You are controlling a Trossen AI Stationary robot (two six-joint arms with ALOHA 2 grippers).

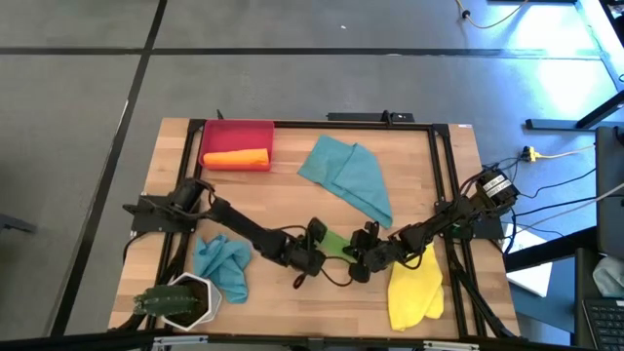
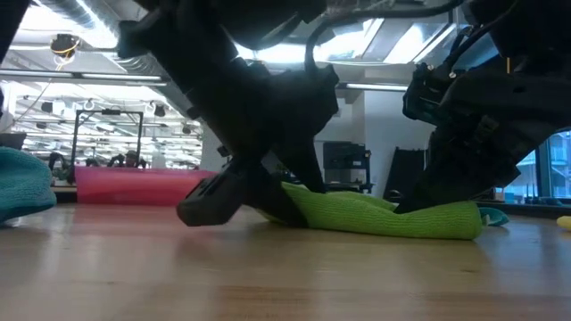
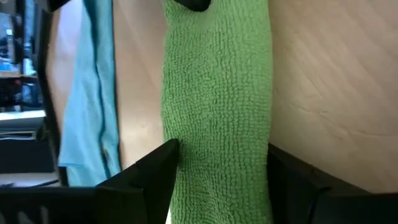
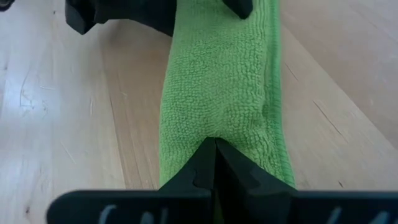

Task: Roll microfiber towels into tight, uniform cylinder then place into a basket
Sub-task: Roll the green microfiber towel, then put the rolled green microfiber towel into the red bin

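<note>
The green towel (image 1: 336, 244) lies on the table as a long folded or rolled strip between my two grippers; it also shows in the low view (image 2: 384, 216). My left gripper (image 3: 224, 155) straddles one end of it. My right gripper (image 4: 216, 146) is shut, its tips on the other end. An orange roll (image 1: 236, 158) lies in the red basket (image 1: 255, 127). One teal towel (image 1: 346, 175) lies spread at the far middle, and another (image 1: 222, 265) lies crumpled at the near left. The yellow towel (image 1: 414, 288) lies at the near right. My left gripper has the green strip's end (image 3: 217, 180) between its two fingers (image 3: 158, 165), which lie across it, one on each long side. It comes in low and slanting from the table's left. The strip lies flat on the table. My right gripper sets its shut fingertips (image 4: 208, 155) on top of the strip's other end (image 4: 217, 127), slanting down from the table's right. Whether a layer is nipped between them, I cannot tell. That end lies on the table.
A white pot with a plant (image 1: 180, 302) stands at the near left corner. A black frame (image 1: 434, 136) runs along the table's edges. Bare wood (image 1: 283, 200) shows between the basket, the spread teal towel and the arms.
</note>
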